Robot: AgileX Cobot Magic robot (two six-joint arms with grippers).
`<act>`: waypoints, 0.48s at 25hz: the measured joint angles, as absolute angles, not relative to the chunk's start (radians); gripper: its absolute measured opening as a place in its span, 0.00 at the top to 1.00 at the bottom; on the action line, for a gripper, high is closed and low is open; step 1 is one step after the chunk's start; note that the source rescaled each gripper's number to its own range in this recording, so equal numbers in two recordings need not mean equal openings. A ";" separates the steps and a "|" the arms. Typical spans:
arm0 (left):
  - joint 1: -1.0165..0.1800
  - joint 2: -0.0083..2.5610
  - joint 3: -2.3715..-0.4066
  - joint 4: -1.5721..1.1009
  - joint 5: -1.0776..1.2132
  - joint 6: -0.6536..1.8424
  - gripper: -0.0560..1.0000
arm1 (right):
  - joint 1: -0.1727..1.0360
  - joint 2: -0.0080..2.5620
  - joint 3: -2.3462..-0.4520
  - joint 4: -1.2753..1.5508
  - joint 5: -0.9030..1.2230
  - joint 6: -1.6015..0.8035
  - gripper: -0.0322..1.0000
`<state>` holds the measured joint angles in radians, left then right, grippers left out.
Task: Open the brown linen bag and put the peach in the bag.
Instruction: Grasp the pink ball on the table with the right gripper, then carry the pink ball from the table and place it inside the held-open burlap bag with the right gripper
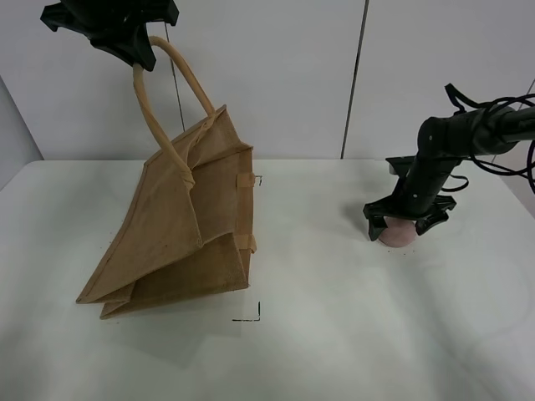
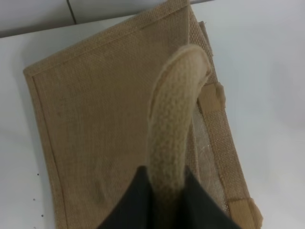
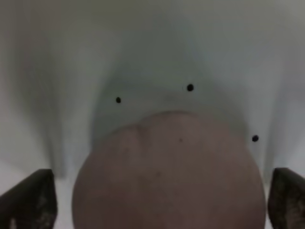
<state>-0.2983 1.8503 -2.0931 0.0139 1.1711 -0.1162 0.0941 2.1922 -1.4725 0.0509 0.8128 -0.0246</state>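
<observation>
The brown linen bag (image 1: 180,225) leans on the white table (image 1: 334,334) at the left, its mouth pulled up toward the back. My left gripper (image 1: 138,54) is shut on one beige loop handle (image 1: 149,113) and holds it high above the bag. In the left wrist view the handle (image 2: 174,105) runs between my left gripper's dark fingers (image 2: 164,191), with the bag (image 2: 95,109) below. The peach (image 1: 398,236) sits on the table at the right. My right gripper (image 1: 399,227) is lowered over it, open, one finger on each side. In the right wrist view the peach (image 3: 169,176) fills the gap of the right gripper (image 3: 157,195) without touching the fingers (image 3: 28,198).
Black corner marks are on the table by the bag's near right corner (image 1: 251,316) and by its far right side (image 1: 257,180). A white panelled wall (image 1: 284,75) stands behind the table. Black cables (image 1: 501,159) trail from the right arm.
</observation>
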 joint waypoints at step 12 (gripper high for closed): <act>-0.298 1.850 -2.093 0.014 1.171 -0.115 0.95 | 0.094 2.164 -1.544 0.056 0.869 -0.025 0.97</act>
<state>-0.2983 1.8503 -2.0931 0.0139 1.1711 -0.1154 0.0941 2.1638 -1.5437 0.0560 0.8693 -0.0246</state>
